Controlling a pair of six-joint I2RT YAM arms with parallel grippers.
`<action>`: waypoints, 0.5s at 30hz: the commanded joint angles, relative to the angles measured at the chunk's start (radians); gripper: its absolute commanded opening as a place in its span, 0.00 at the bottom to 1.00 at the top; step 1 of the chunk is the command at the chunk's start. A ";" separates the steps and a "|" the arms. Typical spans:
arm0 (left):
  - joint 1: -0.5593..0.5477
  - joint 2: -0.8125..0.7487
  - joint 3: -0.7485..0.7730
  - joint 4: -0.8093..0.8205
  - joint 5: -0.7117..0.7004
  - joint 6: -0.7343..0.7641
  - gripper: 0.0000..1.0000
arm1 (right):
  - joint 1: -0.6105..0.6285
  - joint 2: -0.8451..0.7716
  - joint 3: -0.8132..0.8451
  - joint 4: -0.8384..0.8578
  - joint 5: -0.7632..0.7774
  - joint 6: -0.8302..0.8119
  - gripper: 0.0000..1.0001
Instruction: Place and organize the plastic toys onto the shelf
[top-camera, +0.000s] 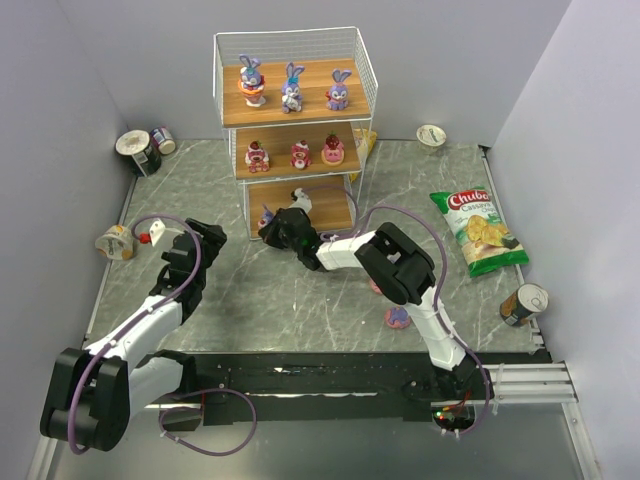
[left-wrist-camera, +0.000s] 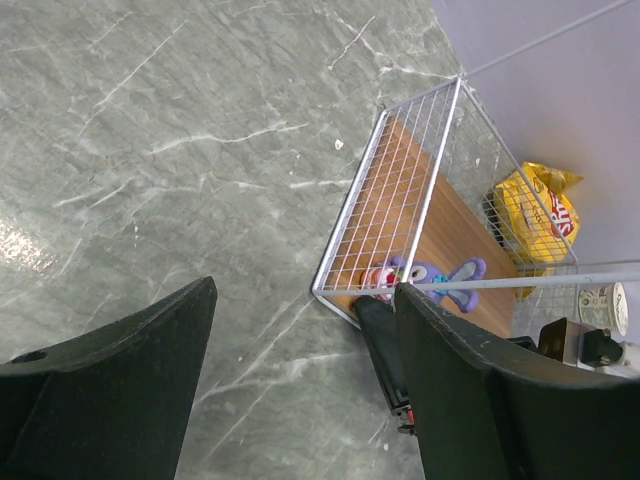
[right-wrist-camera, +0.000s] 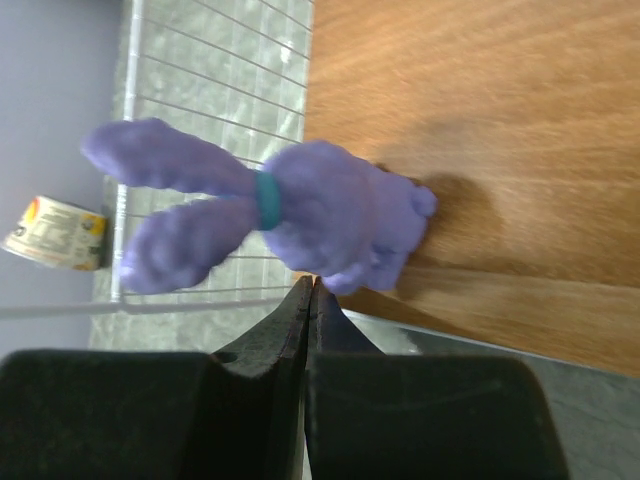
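Right tool (right-wrist-camera: 311, 290) is clenched, tips together, with the purple bunny (right-wrist-camera: 330, 215) at its 12 o'clock on the bottom board of the shelf (right-wrist-camera: 480, 100); I see my left tool (left-wrist-camera: 305, 290) released over the table (left-wrist-camera: 150, 120).

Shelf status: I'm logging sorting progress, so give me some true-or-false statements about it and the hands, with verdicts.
1. Three bunnies stand on the top board of the shelf. True.
2. The middle board is bare. False: three pink-red figures stand there.
3. The left hand is open and holds nothing. True.
4. The right hand is wide open above the shelf. False: it is shut, at the bottom tier beside a purple bunny.
5. Every toy is on the shelf. False: at least one toy lies on the table.
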 joint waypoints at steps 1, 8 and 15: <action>0.009 0.003 -0.003 0.057 0.016 0.014 0.78 | 0.002 -0.005 0.020 -0.019 0.052 -0.003 0.00; 0.011 0.008 -0.006 0.060 0.022 0.011 0.77 | -0.013 -0.016 -0.020 -0.034 0.081 0.028 0.00; 0.012 0.014 -0.006 0.065 0.024 0.008 0.78 | -0.024 -0.039 -0.071 -0.017 0.109 0.051 0.00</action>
